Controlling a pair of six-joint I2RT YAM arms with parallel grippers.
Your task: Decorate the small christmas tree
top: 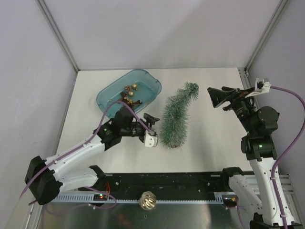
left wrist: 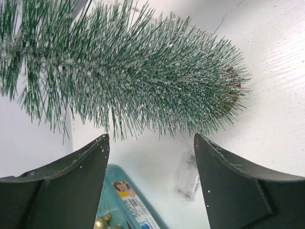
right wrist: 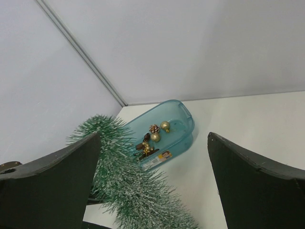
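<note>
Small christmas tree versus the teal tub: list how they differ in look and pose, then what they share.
1. The small christmas tree is a bristly, frosted green cone; the teal tub is smooth, see-through plastic with rounded corners.
2. The tree stands upright; the tub sits open side up.
3. The tub holds baubles; the tree bears none in view.
Shared: both rest on the white table, side by side.

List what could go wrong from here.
1. The small christmas tree stands upright; it could tip over if nudged by the open left gripper beside its base.
2. The ornaments sit clustered in the teal tub, so a grab might catch two.
</note>
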